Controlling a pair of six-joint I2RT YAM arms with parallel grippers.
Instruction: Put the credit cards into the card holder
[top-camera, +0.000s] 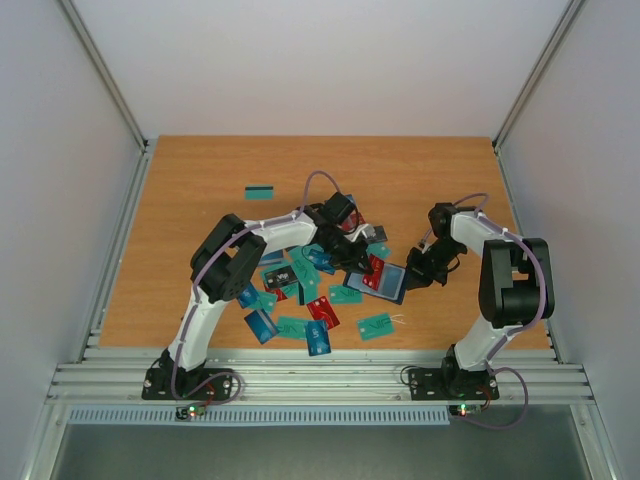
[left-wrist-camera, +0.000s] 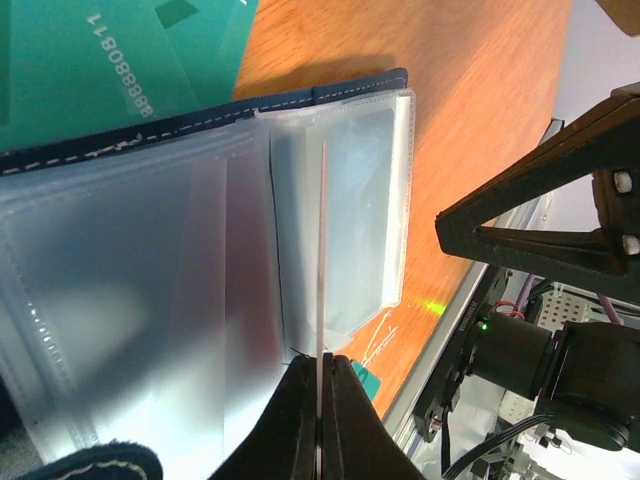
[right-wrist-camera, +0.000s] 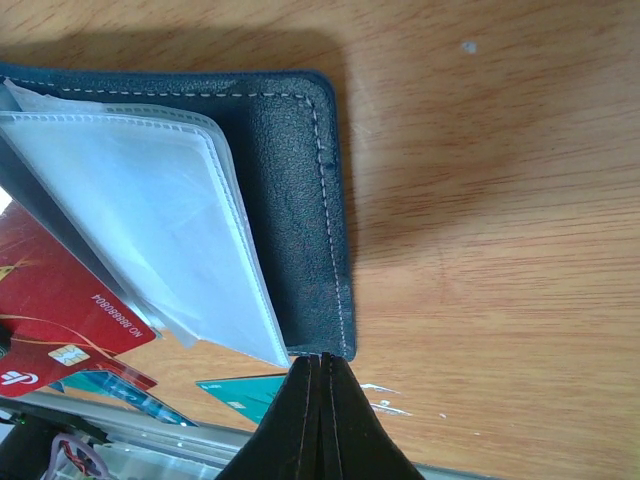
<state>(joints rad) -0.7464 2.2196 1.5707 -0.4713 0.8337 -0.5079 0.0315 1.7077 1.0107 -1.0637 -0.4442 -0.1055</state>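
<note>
Our left end effector (left-wrist-camera: 320, 368) was clamped shut on a credit card (left-wrist-camera: 323, 250), edge-on over the card holder (left-wrist-camera: 140, 290) open ahead of its tips. Our right end effector (right-wrist-camera: 322, 368) sat closed at the holder's corner. We feared a slightly tilted card would miss the sleeve (left-wrist-camera: 345, 200) and buckle.

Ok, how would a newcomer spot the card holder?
On the wooden table, look at the right end of the scattered credit cards. The card holder lies open there, its edge pinched by the right gripper. Unlike the flat cards, it is a dark navy stitched cover with clear plastic sleeves.
</note>
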